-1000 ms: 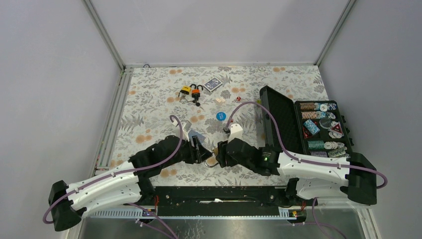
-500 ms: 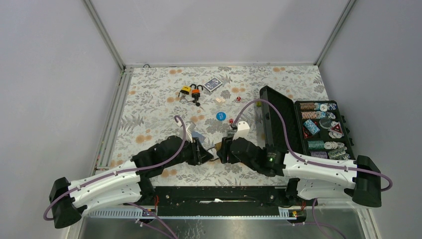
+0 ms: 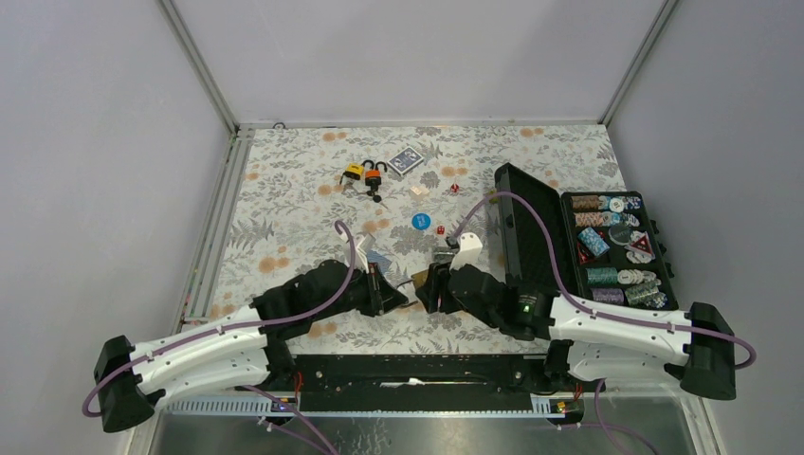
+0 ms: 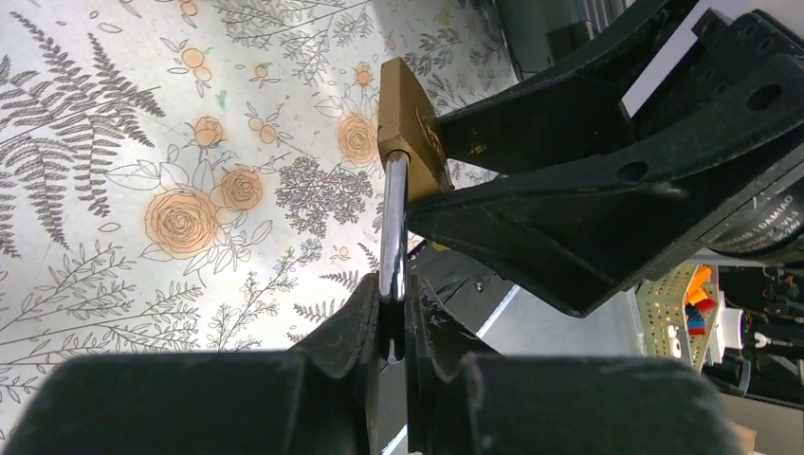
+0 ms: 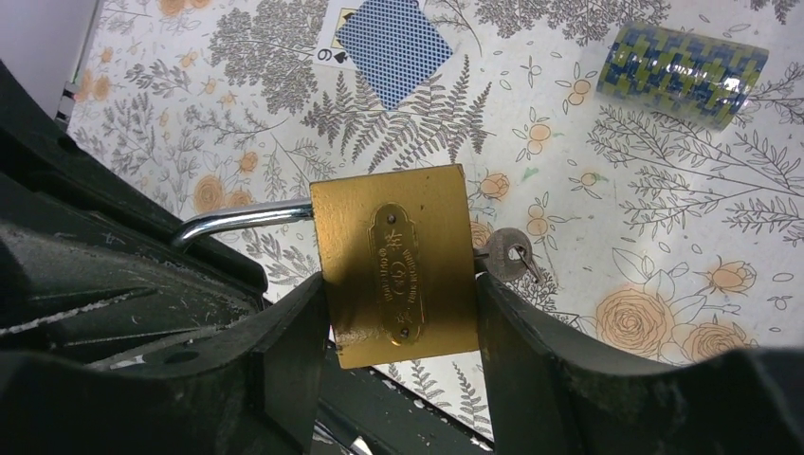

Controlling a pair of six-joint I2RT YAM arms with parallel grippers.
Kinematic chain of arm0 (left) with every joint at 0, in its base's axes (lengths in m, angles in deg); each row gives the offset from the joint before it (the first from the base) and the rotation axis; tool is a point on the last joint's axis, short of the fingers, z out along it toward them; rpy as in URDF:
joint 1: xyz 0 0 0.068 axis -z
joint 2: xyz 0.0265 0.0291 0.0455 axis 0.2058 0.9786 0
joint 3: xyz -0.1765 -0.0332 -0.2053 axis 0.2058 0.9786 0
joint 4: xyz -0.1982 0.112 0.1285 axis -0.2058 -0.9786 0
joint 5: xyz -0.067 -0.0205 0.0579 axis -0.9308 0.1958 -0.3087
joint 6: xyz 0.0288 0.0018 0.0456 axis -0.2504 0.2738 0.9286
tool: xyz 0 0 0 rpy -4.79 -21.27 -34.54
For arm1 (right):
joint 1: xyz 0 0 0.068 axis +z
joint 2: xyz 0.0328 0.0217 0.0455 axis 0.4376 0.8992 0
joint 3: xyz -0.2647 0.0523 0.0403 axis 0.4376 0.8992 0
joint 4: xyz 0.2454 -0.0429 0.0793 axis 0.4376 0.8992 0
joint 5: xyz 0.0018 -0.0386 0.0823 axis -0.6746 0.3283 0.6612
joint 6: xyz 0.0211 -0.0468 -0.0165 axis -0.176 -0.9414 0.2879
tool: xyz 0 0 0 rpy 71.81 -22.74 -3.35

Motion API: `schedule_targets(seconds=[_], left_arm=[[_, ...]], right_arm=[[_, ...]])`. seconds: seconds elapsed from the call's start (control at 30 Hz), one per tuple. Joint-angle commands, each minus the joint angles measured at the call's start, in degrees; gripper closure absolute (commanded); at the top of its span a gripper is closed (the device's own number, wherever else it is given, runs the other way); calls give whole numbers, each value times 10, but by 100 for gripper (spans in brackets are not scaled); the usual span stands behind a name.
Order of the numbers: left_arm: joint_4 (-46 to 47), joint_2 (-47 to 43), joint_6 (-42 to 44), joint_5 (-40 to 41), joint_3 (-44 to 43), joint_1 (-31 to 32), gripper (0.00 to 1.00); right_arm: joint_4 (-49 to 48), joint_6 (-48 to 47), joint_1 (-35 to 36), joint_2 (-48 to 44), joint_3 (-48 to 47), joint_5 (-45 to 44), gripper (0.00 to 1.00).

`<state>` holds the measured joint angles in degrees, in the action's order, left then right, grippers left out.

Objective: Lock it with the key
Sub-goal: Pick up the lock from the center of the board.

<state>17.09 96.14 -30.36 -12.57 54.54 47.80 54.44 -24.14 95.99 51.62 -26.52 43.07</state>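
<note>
**Change noted.** Against the view of a second earlier, the left gripper [image 4: 393, 305] is now drawn in and pinched on the steel shackle [image 4: 394, 223] of the padlock [image 5: 398, 275], where its fingers were then spread. Both arms are also carried slightly higher above the counter [image 3: 284, 199].

**Present state.** The brass body of the padlock is clamped flat between the fingers of the right gripper [image 5: 400, 289] and is held clear of the counter, near its front edge between the two arms. A key [image 5: 507, 256] is seen seated in the end of the body opposite the shackle. Whether the shackle is pushed home cannot be told, as its far leg is hidden.

**Meaning for the task.** The padlock is judged to be braced at both ends. The shackle is probably to be pressed in next and the key turned, though neither gripper is free for the key.

**Surface and room.** The counter is covered with a floral cloth. Two small padlocks [image 3: 365, 173], a blue-backed card [image 5: 393, 43], a roll of chips [image 5: 687, 71] and an open case [image 3: 616, 242] are noted well apart from the work. Plain grey walls [image 3: 408, 57] enclose the counter.
</note>
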Motion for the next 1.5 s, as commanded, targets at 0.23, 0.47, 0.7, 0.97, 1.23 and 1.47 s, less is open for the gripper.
schedule_targets(seconds=[0.23,0.47,0.7,0.97,1.23,1.47], left_arm=[[-24,-70,77,32,-57,3,100],[-64,-105,153,-33,-110,3,100],[-117,-77,220,-156,-225,3,100],[-112,-49,239,-280,-302,3,100],[-98,-41,244,-329,-317,3,100],[-78,-53,243,-335,-319,4,100]], right_arm=[[-59,-184,1,-142,-4,87,12],[-80,-281,2,-221,10,158,11],[-183,-408,2,-288,54,343,13],[-237,-460,2,-267,11,416,11],[-252,-476,2,-234,7,421,13],[-274,-459,2,-238,33,421,19]])
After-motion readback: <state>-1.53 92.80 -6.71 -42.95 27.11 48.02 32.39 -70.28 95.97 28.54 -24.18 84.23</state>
